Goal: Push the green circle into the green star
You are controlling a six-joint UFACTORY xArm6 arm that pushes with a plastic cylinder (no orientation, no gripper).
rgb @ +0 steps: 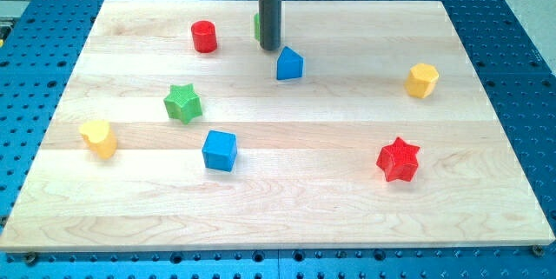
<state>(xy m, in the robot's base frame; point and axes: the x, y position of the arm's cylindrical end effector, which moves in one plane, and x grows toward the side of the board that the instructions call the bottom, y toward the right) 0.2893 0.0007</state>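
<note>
The green star point(182, 103) lies on the wooden board point(347, 209) at the view's left of centre. The green circle point(257, 26) is near the view's top and mostly hidden behind my rod; only a green sliver shows at the rod's left edge. My tip point(270, 48) rests on the board right in front of the green circle, just up and left of a blue pointed block point(289, 63). The green star is well down and to the left of my tip.
A red cylinder point(204, 36) stands left of the rod. A blue cube point(219, 150) lies below the green star, a yellow block point(99, 137) at far left, a yellow hexagon point(422, 80) at right, a red star point(399, 159) at lower right.
</note>
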